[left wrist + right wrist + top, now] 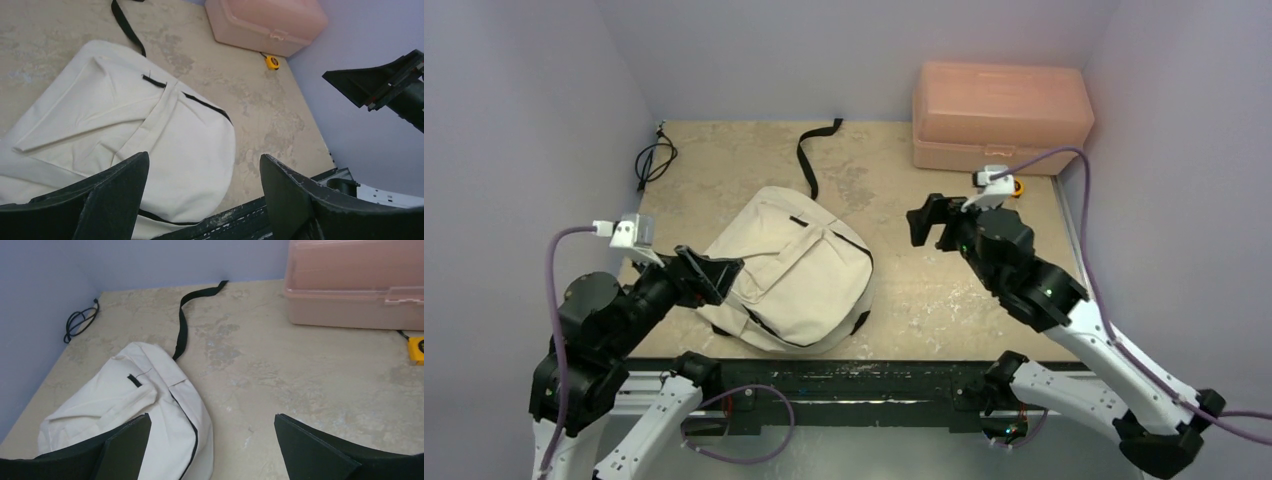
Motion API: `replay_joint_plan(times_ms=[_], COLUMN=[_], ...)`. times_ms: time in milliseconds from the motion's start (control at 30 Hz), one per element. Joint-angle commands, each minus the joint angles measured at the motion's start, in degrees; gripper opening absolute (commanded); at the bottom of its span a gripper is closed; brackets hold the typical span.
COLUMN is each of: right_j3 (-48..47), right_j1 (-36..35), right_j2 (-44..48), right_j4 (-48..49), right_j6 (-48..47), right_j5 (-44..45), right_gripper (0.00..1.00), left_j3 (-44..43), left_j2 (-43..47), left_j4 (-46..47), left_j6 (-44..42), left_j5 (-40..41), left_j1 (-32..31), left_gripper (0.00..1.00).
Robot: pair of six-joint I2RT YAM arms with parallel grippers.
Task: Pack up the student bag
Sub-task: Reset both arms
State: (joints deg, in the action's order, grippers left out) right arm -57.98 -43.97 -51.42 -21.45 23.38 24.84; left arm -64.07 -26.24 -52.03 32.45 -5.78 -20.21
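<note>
Both the left gripper (720, 278) and right gripper (930, 222) stood open; the cream fabric backpack (796, 268) looked soft, best pinched at its seam.

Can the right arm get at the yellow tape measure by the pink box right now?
Probably yes. The right hand is open and empty, and the yellow tape measure lies on bare table close to it, nothing between them. The pink box just behind may crowd the grasp.

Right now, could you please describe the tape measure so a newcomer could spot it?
Start at the big salmon-pink plastic box, far right. Just in front of it, toward its right end, lies the tape measure. It is the only small yellow thing there.
</note>
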Motion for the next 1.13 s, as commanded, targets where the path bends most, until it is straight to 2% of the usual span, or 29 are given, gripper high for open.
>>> replay_joint_plan(times_ms=[0, 400, 700, 867, 1033, 1100], right_j3=[-2.5, -3.0, -3.1, -3.7, 1.7, 0.1], right_j1=[-0.2, -0.1, -0.1, -0.1, -0.1, -0.2], right_j2=[7.3, 23.2, 25.8, 25.9, 30.0, 30.2], right_j4=[-9.6, -11.3, -10.0, -11.7, -5.9, -8.1], right_j6=[2.0, -0.1, 0.0, 2.3, -2.1, -1.8], right_j5=[8.3, 12.5, 12.8, 17.0, 15.5, 16.0], right_gripper=[0.99, 0.99, 0.99, 0.99, 0.99, 0.99], left_j3=[-4.6, -8.2, -7.2, -5.9, -5.8, -5.9], left_j2=[1.2, 2.7, 4.9, 4.8, 4.5, 4.8], left_j4=[2.3, 9.2, 9.5, 9.9, 9.7, 9.8], left_j6=[-4.7, -7.0, -7.3, -6.9, -7.0, -7.0], left_j5=[0.8, 4.9, 7.5, 8.1, 7.6, 7.6], left_j1=[0.4, 0.4, 0.4, 0.4, 0.4, 0.4], left_gripper=[0.81, 0.82, 0.83, 0.83, 0.83, 0.83])
